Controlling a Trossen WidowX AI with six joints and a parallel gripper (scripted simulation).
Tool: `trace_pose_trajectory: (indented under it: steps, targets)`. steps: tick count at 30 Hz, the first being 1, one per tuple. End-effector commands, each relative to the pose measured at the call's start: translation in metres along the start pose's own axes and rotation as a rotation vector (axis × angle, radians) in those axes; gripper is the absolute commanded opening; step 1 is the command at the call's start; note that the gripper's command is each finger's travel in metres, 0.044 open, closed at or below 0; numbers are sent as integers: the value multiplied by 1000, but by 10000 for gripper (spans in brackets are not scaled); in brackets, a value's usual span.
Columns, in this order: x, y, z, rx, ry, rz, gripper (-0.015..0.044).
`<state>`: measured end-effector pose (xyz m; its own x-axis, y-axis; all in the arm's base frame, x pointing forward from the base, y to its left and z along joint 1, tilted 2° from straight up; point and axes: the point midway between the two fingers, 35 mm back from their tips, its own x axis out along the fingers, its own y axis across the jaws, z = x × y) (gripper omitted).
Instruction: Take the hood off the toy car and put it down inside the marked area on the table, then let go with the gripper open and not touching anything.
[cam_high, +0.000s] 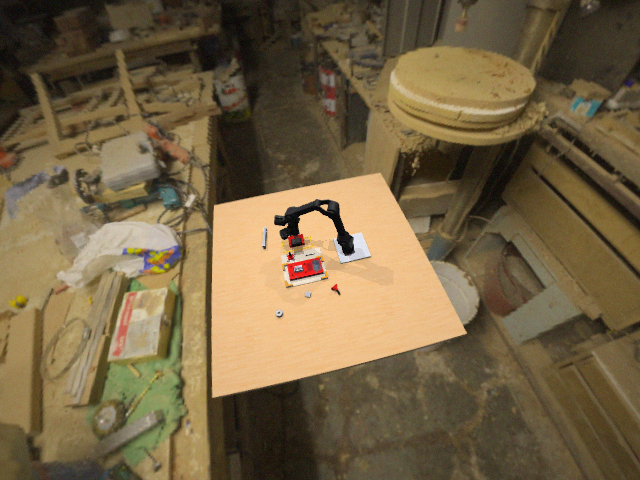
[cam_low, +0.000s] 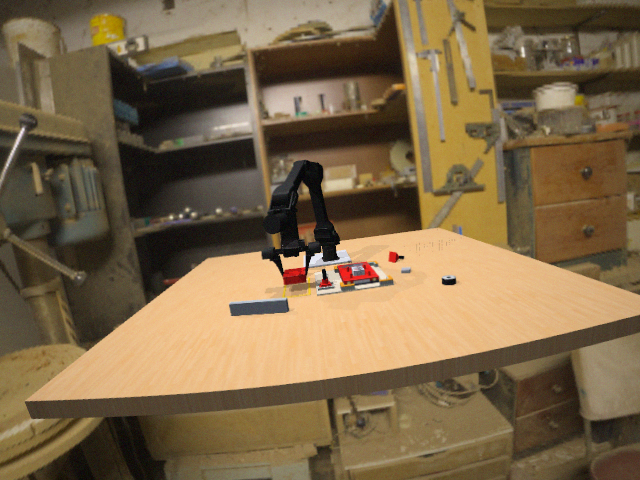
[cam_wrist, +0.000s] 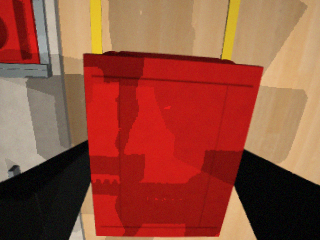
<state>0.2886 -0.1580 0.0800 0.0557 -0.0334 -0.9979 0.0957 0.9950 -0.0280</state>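
Between the fingers: red hood (cam_wrist: 167, 145).

Wrist view: hood (cam_wrist: 165, 150) fills the middle, hiding most of the marked area (cam_wrist: 229, 30); black hand (cam_wrist: 165, 200) fingers cut off at 5 and 7 o'clock.

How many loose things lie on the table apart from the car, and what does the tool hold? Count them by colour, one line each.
Red: 2, the hood held in the tool, and a small red piece
Grey: 2, a long bar and a small block
Black: 1, a wheel
Total: 5
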Motion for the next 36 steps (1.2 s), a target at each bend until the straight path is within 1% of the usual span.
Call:
trace_pose_trajectory:
  steps: [1,36]
  targets:
    - [3,1,0,-5,-2,4,0]
    - [20,1,0,-5,-2,4,0]
